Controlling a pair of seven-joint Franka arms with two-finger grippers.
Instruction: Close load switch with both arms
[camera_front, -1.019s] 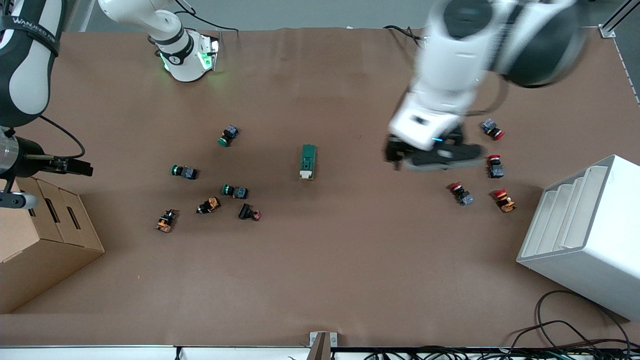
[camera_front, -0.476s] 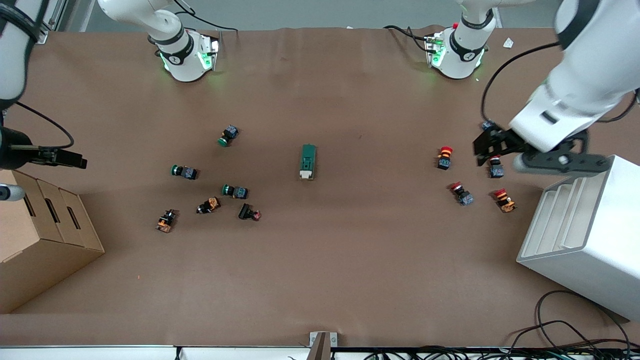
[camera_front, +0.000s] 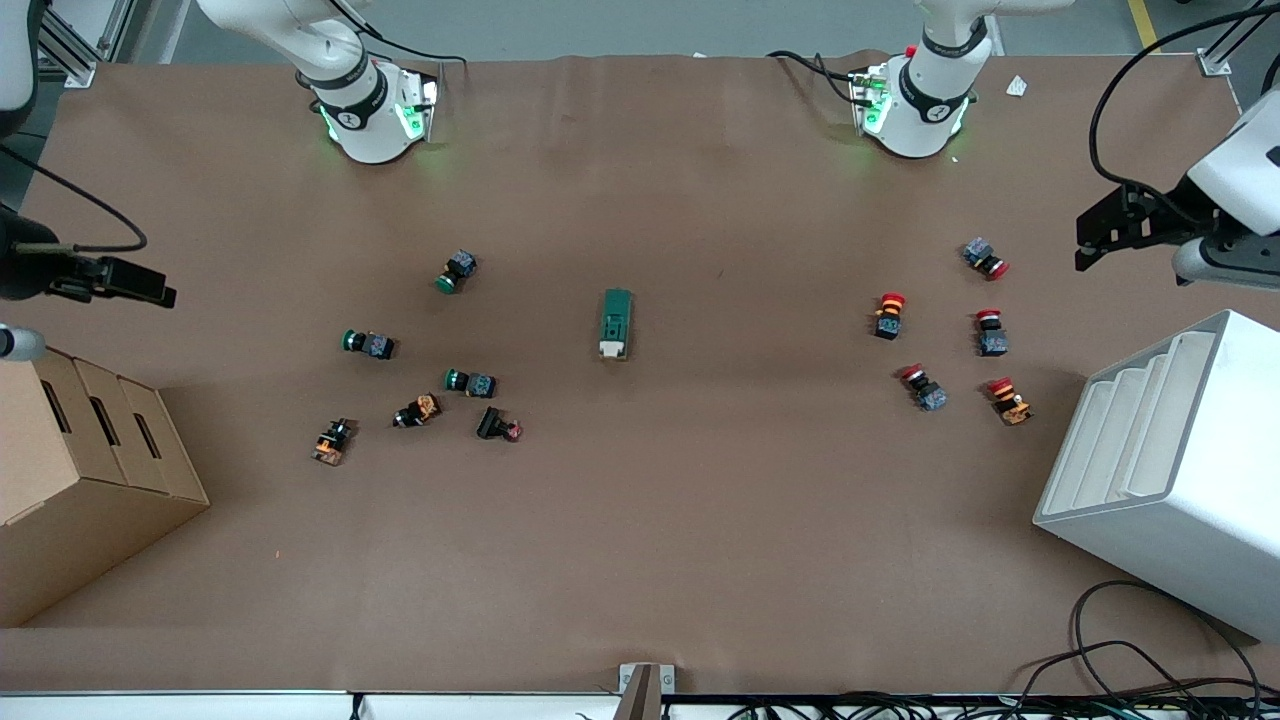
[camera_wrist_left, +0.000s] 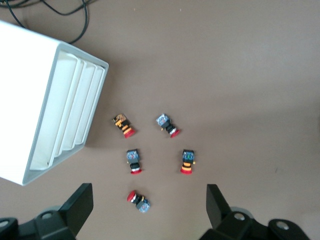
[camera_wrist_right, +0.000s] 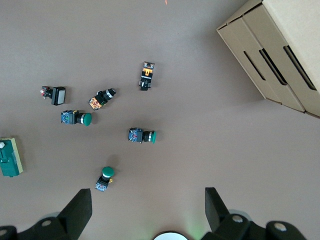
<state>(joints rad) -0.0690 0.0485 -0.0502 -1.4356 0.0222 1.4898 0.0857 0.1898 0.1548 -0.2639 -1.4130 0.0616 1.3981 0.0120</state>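
Clutter is my main worry from where I sit. Nearest the front camera, the white rack (camera_front: 1170, 470) fills the left arm's end of the table and the cardboard box (camera_front: 80, 470) fills the right arm's end; a low sweep inward from either side could clip one.

Farther up, the load switch (camera_front: 617, 323) lies alone at the table's middle, its cream lever end toward the camera, untouched and well apart from both arms. I judge neither arm has begun its approach.

Between it and each arm lie loose buttons: the red-capped buttons (camera_wrist_left: 160, 150) toward the left arm's end, the green-capped buttons (camera_wrist_right: 112, 135) and a few orange and black ones toward the right arm's end. A descent off target could knock these or close on one instead of the switch.

The left gripper (camera_front: 1115, 228) hangs high over the open table beyond the red-capped buttons, its jaws spread wide and empty in its wrist view. The right gripper (camera_front: 120, 282) hangs high over the open table beyond the box, jaws likewise wide and empty.

If only one arm arrives, I'd expect the light switch to slide, not close.
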